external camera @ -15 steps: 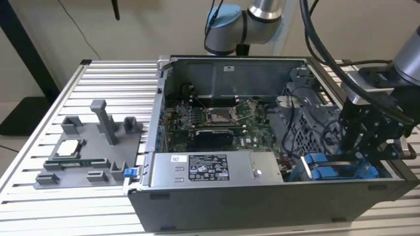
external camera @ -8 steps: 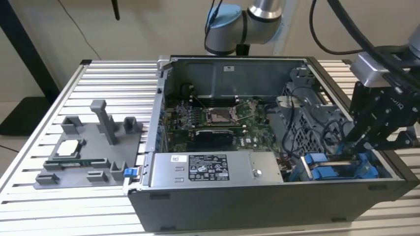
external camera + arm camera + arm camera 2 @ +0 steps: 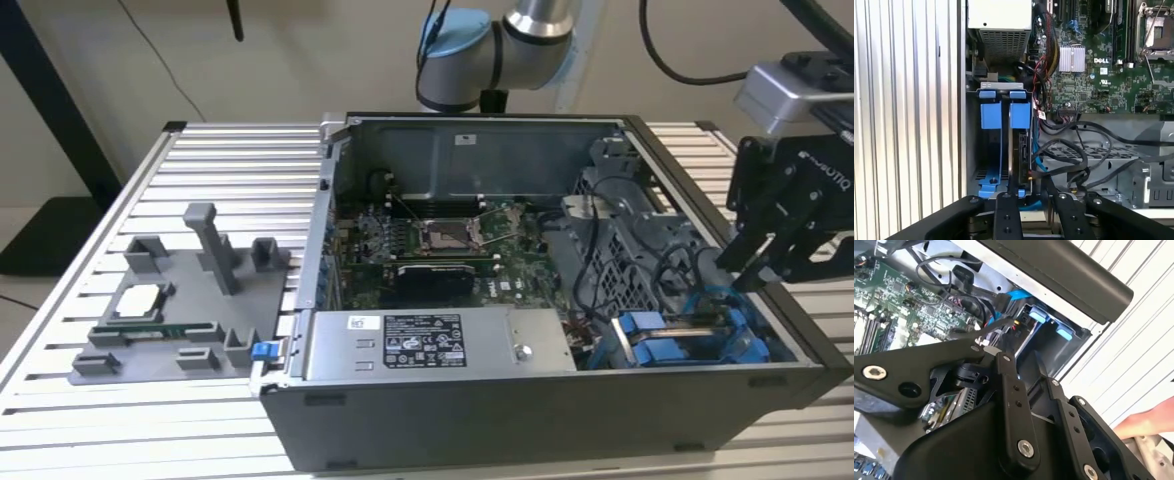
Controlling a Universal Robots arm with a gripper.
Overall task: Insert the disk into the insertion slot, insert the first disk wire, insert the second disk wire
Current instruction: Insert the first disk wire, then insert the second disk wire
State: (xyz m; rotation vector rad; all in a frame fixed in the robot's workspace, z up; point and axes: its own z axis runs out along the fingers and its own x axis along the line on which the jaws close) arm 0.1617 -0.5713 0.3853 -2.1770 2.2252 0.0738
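The disk [image 3: 1023,150] stands edge-on in its blue carrier [image 3: 1020,116] inside the grey insertion slot [image 3: 972,150], at the case's front corner on the exterior view's right. A second blue carrier [image 3: 990,116] sits beside it. In the exterior view the blue carriers [image 3: 681,340] lie just below my gripper [image 3: 750,275]. My gripper [image 3: 1034,197] hovers over the rear end of the disk, open, with nothing between its fingers. A blue wire [image 3: 1038,162] and black wires [image 3: 1079,150] run close to the disk's end; I cannot tell whether they are plugged in.
The grey power supply box [image 3: 427,345] lies along the case's front wall. The motherboard [image 3: 441,250] fills the case's middle. A grey fixture with parts [image 3: 174,310] sits on the slatted table at the exterior view's left. A person's hand [image 3: 1149,422] rests outside the case.
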